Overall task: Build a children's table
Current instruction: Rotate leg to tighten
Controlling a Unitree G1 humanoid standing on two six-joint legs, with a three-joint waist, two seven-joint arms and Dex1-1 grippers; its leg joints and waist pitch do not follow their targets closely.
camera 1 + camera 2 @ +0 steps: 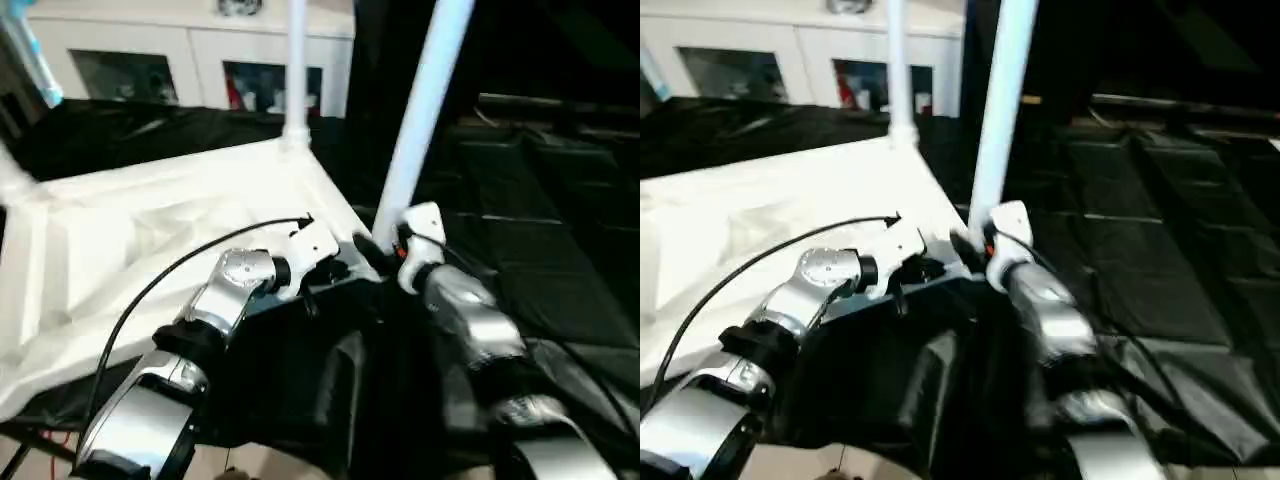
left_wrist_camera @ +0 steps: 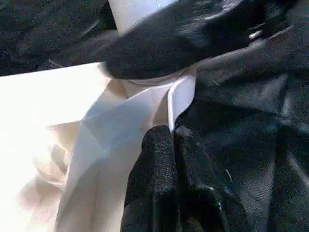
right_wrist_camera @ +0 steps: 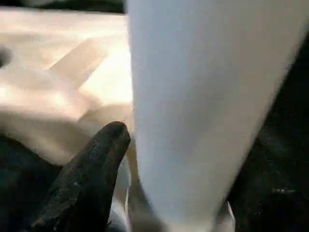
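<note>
1. Left eye view: the table (image 1: pixel 150 240) lies upside down on a black cloth (image 1: pixel 560 290), legs up.
2. The left gripper (image 2: pixel 172 140), clenched, rests at the near corner rim.
3. The right gripper (image 3: pixel 145 159) straddles the near leg (image 1: pixel 420 110); its grasp cannot be told.
4. A white cabinet (image 1: pixel 200 50) stands behind.

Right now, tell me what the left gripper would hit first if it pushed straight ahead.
Probably the tabletop's thin corner rib, right at the shut left gripper's fingertips. Just beyond stands the leg in its socket; depth there is unclear.
</note>
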